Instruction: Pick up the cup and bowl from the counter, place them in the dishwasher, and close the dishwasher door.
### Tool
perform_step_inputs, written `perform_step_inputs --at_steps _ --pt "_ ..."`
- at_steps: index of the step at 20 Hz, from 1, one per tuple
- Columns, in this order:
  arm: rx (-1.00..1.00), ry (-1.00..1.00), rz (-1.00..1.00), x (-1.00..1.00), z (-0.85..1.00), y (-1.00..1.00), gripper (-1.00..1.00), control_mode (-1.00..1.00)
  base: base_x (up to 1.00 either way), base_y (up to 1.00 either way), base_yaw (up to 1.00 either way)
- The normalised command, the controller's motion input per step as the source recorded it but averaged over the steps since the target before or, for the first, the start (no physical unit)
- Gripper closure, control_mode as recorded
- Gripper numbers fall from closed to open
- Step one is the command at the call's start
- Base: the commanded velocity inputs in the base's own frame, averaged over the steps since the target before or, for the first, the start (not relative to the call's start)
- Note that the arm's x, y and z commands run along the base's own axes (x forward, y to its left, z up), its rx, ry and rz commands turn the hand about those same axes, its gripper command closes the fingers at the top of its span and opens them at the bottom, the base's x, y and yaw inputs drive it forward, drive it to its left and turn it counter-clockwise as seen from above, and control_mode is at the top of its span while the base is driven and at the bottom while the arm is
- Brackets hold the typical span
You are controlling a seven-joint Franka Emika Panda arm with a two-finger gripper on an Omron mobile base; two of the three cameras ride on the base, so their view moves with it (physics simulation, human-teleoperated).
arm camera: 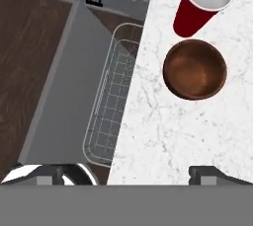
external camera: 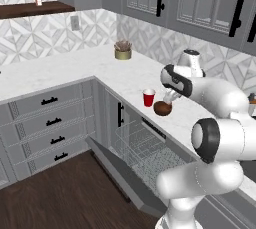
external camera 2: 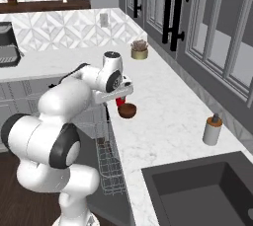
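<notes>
Gripper (arm camera: 126, 176) spread wide and empty, red cup (arm camera: 196, 4) and brown wooden bowl (arm camera: 194, 69) both awaiting loading, dishwasher door (arm camera: 62, 87) down!

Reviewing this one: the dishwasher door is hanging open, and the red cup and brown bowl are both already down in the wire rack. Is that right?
Not quite: the hand view shows the red cup and brown bowl on the marble counter, not in the wire rack. The dishwasher door is indeed hanging open.
</notes>
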Motion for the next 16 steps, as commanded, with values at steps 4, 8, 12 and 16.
perform_step_inputs --at_steps 4,8,12,16 --pt "-0.19 0.01 0.03 0.25 -0.72 0.38 -1.00 -1.00 0.00 0.00 0.00" --pt "-0.10 0.00 0.00 0.27 -0.68 0.06 -1.00 -1.00 0.00 0.00 0.00" --pt "-0.05 -0.03 0.00 0.34 -0.47 0.00 -1.00 -1.00 0.00 0.00 0.00" --pt "0.00 -0.01 0.00 0.49 -0.35 0.00 -1.00 -1.00 0.00 0.00 0.00"
